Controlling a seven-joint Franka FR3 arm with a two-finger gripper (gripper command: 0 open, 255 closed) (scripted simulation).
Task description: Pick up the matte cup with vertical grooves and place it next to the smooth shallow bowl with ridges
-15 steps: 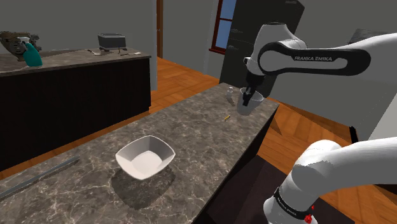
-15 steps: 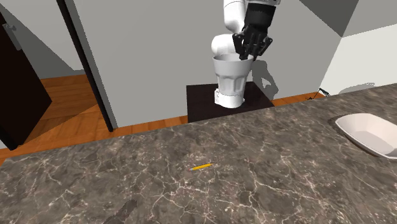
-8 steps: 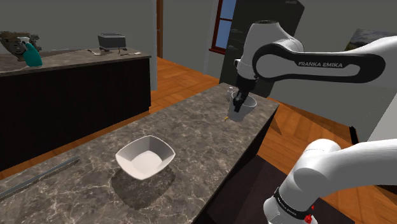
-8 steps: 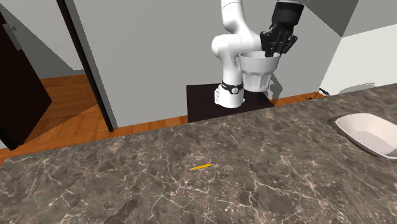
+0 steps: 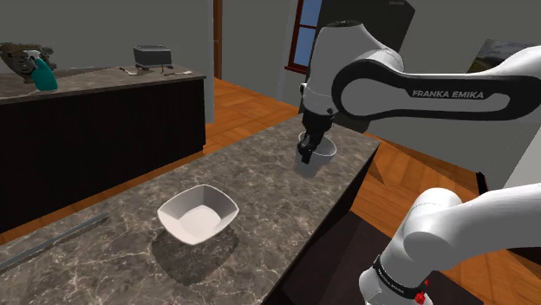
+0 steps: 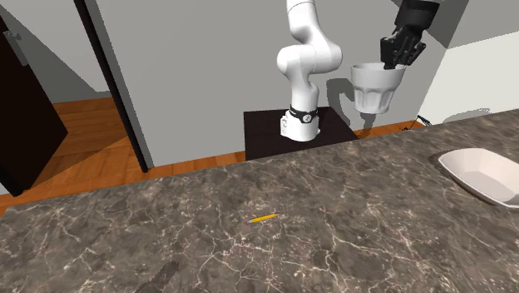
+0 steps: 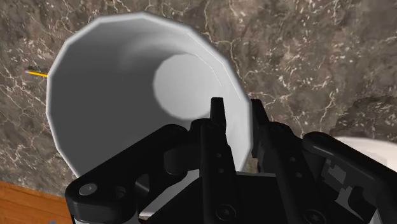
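Walls: plain grey wall (image 5: pixel 104 26) in the shoulder view, a paler wall (image 6: pixel 208 75) in the second exterior view.
Floor: orange wooden boards (image 5: pixel 251 100).
Worktop: dark veined marble counter (image 5: pixel 260 173).
Far counter (image 5: pixel 104 130): same stone top over dark cabinets.
Window (image 5: pixel 303 30): red frame, blue pane.
Post (image 5: pixel 217 39): brown wood, upright.
Door (image 6: pixel 25 116): dark, at the second exterior view's left.
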